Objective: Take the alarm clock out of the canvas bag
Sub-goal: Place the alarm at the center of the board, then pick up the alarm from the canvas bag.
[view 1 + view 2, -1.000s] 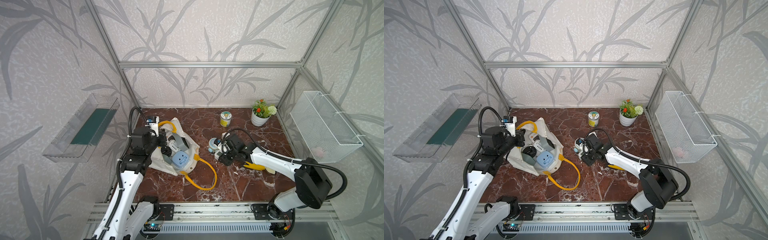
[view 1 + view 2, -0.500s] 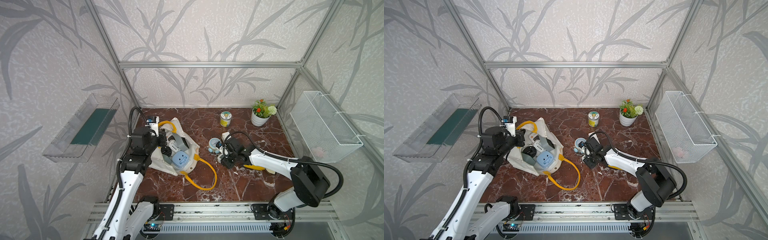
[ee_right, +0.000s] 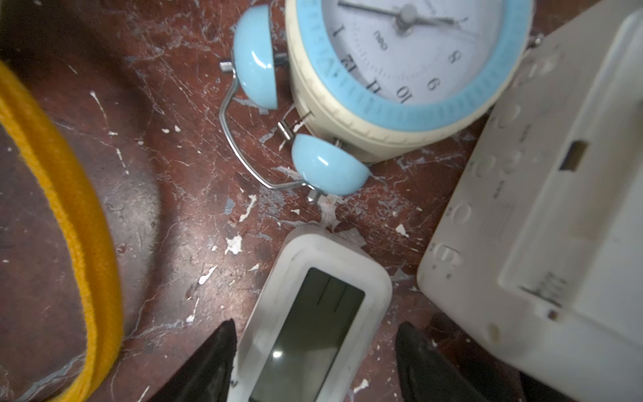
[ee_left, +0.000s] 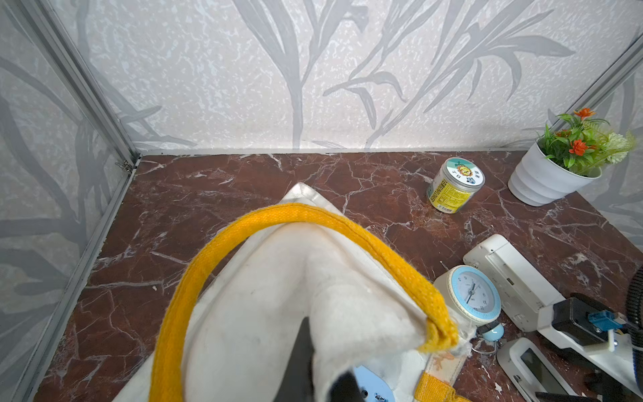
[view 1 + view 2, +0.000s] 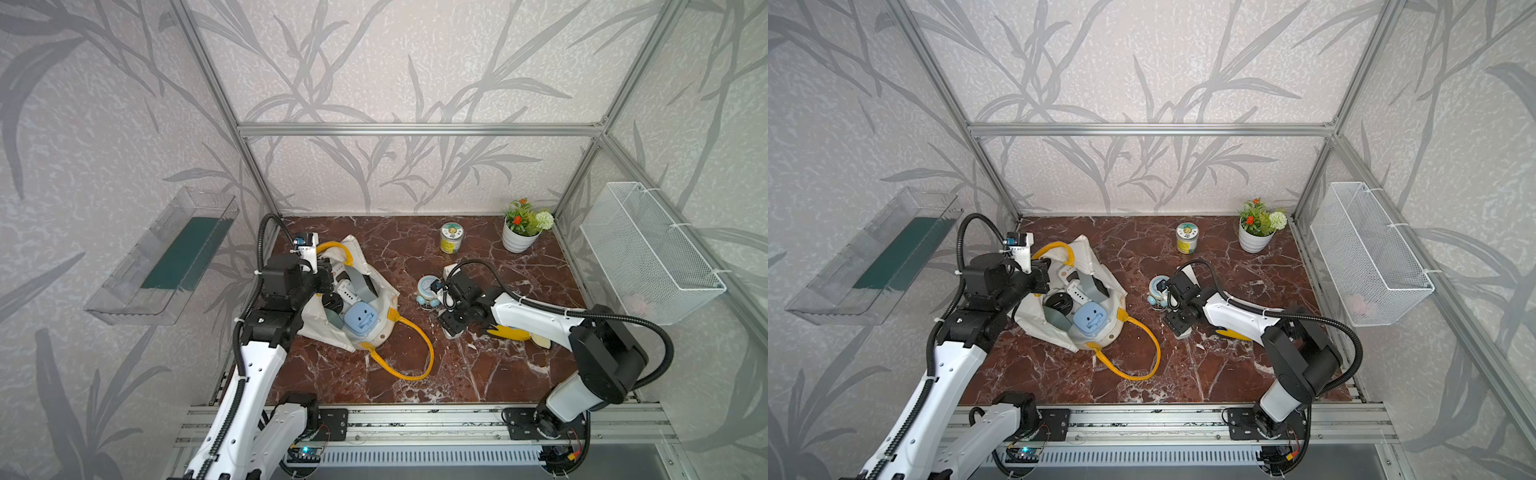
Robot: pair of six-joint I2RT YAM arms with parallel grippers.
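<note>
- Now the small white digital clock (image 3: 313, 313) lies outside the canvas bag (image 5: 322, 328). It is flat on the marble table (image 5: 478, 374) with its screen up, to the right of the bag and not touching it.
- It looks like a light, stiff plastic shell with smooth, rounded edges, so I judge that it can slip easily. The best hold is probably across its two long sides, never on the screen.
- The right gripper (image 3: 316, 325) hangs low over one end of this clock with the jaws apart, one finger on each long side. One finger seems to touch the shell and the other shows a gap, so nothing is clamped.
- Just on the far side lie a round blue bell clock (image 3: 400, 52) and a white box clock (image 3: 556, 226). Both are close, so a wide move could knock them.
- The bag lies open at the left, and a blue square clock (image 5: 360, 318) is inside it together with several others.
- The left gripper (image 5: 1042, 278) has its jaws together on the far-left rim of the bag, beside a yellow handle (image 4: 215, 250).
</note>
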